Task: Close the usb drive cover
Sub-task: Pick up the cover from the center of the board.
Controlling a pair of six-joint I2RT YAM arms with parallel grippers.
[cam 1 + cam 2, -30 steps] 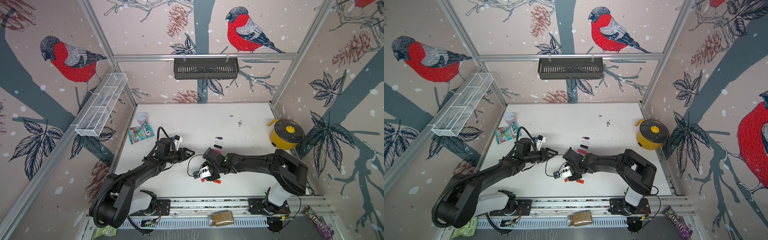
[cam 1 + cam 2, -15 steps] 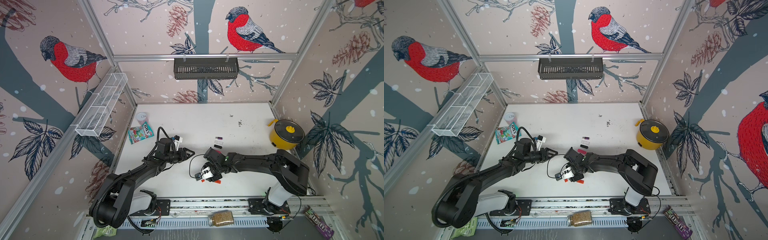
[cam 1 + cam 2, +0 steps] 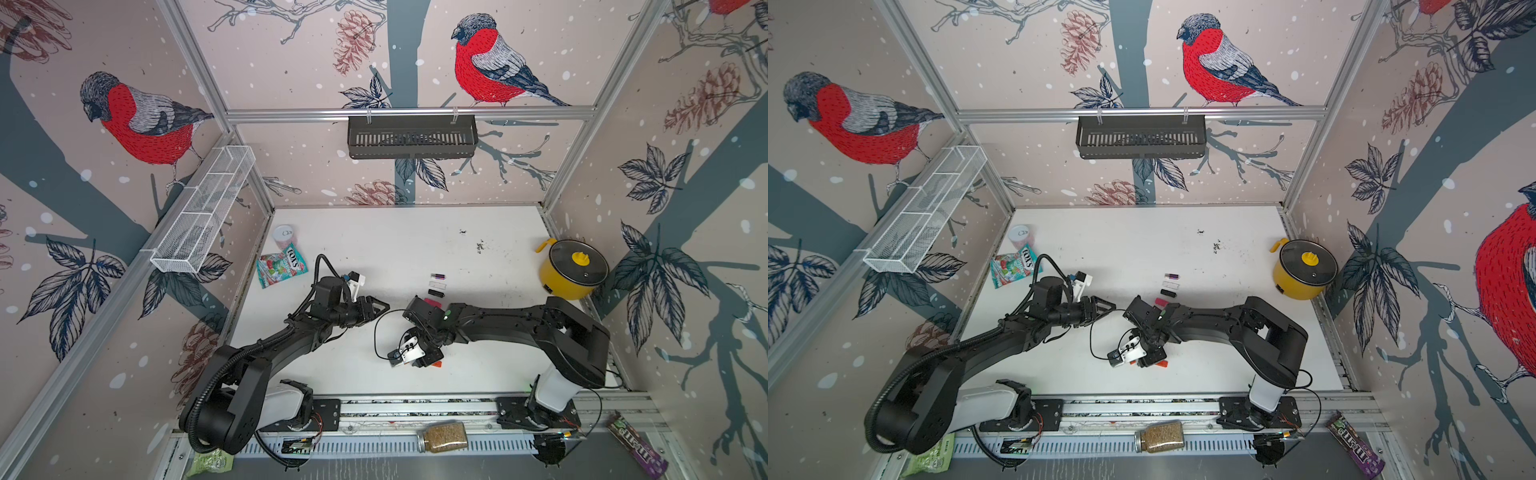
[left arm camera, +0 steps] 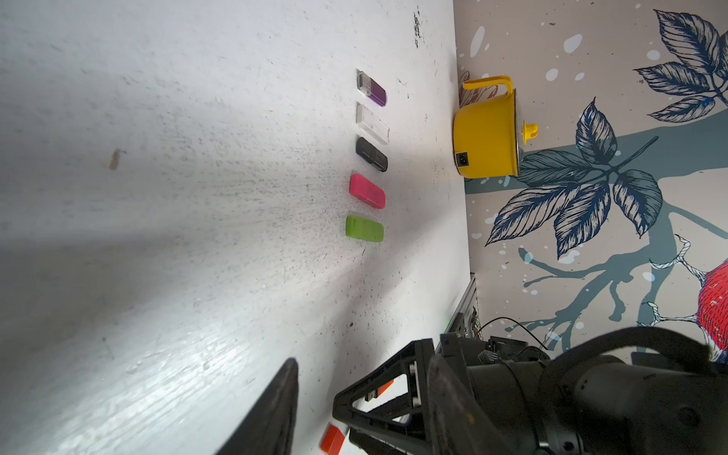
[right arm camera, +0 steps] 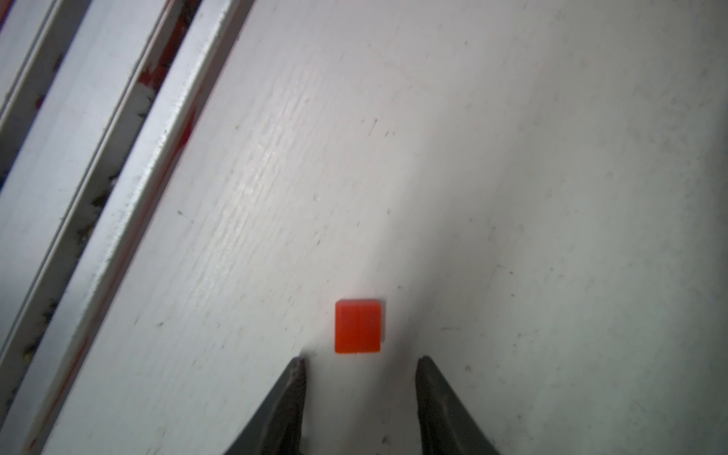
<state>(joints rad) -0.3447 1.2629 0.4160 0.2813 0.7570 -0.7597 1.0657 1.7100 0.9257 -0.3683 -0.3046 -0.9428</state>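
The white desk [image 3: 415, 249] carries a yellow pot [image 3: 571, 270] at its right edge. The left gripper [image 3: 383, 308] is near the middle of the desk, its jaws apart and empty. The right gripper [image 5: 360, 360], near the front edge, also has its jaws apart and holds nothing. Five usb drives [image 4: 370, 153] lie in a row at the middle. The orange usb drive cover [image 5: 357, 326] lies flat just ahead of the right fingertips, not touching them.
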